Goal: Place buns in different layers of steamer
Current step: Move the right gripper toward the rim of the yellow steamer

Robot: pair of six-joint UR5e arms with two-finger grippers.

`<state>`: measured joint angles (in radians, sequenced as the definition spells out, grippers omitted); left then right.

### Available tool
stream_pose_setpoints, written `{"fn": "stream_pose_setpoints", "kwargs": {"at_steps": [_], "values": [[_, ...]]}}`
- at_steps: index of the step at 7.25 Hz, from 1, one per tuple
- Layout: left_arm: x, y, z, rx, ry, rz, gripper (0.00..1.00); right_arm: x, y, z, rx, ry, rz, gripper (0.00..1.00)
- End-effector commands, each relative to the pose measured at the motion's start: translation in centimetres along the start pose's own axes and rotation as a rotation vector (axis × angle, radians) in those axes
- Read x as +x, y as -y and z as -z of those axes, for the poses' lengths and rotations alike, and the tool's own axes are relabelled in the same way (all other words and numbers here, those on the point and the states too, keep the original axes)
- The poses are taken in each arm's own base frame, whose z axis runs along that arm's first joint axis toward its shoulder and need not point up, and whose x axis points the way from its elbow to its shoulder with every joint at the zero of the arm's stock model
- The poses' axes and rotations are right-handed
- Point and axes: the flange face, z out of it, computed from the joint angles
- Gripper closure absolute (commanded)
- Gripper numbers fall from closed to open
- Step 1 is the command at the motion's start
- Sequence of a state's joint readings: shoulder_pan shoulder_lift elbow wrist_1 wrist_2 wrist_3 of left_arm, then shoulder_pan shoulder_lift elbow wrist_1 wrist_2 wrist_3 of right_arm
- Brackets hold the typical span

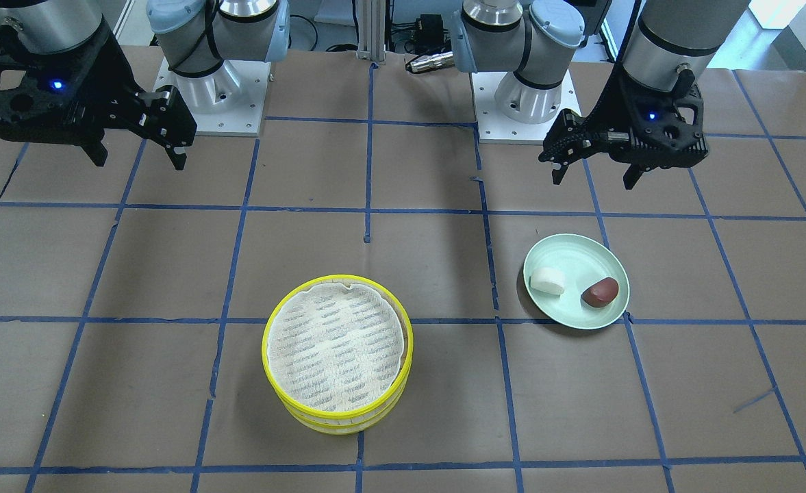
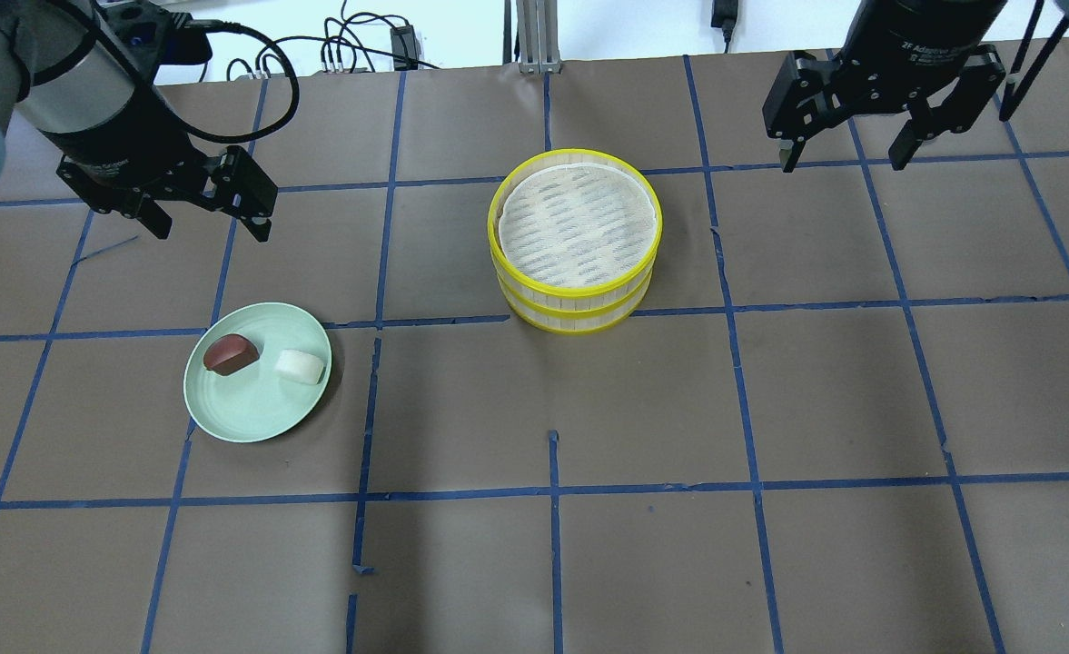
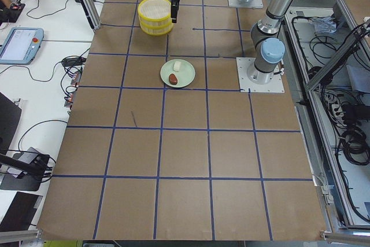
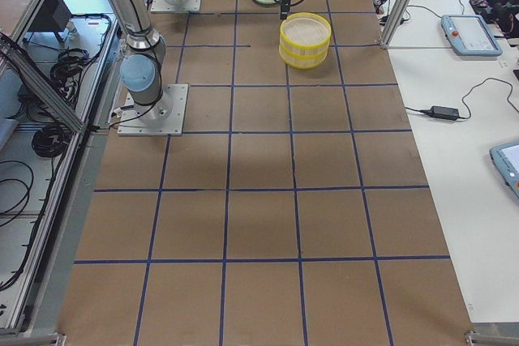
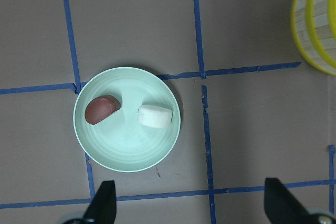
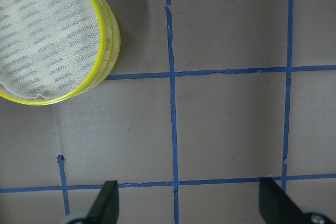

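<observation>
Two yellow-rimmed steamer trays [image 2: 578, 222] stand stacked at the table's middle, and the top mesh liner [image 1: 334, 346] is bare. The white bun [image 2: 301, 365] and the dark reddish-brown bun [image 2: 230, 353] lie side by side on a pale green plate [image 2: 252, 413]. My left gripper [image 2: 211, 229] hangs open and empty above the table, just beyond the plate. Its wrist view shows both buns [image 5: 155, 116] [image 5: 102, 109] below it. My right gripper [image 2: 842, 163] is open and empty, high and to the right of the stack. The stack [image 6: 50, 35] shows at the upper left of the right wrist view.
The table is brown board with a grid of blue tape lines [image 2: 552, 490]. The two arm bases [image 1: 214, 89] [image 1: 522, 96] stand at the robot's side. Cables and a black adapter [image 2: 402, 41] lie beyond the far edge.
</observation>
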<state>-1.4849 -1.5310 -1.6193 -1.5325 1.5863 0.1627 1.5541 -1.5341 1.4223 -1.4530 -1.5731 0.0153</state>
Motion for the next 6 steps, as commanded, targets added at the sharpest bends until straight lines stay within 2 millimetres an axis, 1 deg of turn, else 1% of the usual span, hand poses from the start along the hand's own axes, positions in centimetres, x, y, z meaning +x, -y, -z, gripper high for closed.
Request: {"fn": "stream_pose_setpoints", "kwargs": {"at_steps": [1, 3, 4, 5, 6], "values": [[0.0, 0.0, 0.0, 0.0, -0.002, 0.0, 0.0, 0.0, 0.0, -0.1, -0.002, -0.001, 0.0, 0.06], [0.0, 0.0, 0.0, 0.0, -0.002, 0.0, 0.0, 0.0, 0.0, -0.1, 0.0, -0.004, 0.001, 0.06], [0.0, -0.1, 0.0, 0.001, 0.0, 0.0, 0.0, -0.1, 0.8, -0.7, 0.006, 0.005, 0.001, 0.06], [-0.3, 0.1, -0.7, -0.006, 0.005, -0.011, 0.0, -0.6, 4.2, -3.5, 0.017, 0.004, 0.004, 0.06], [-1.0, 0.3, -1.3, -0.017, 0.005, 0.0, 0.0, -1.4, 8.0, -7.4, 0.037, 0.02, -0.011, 0.06]]}}
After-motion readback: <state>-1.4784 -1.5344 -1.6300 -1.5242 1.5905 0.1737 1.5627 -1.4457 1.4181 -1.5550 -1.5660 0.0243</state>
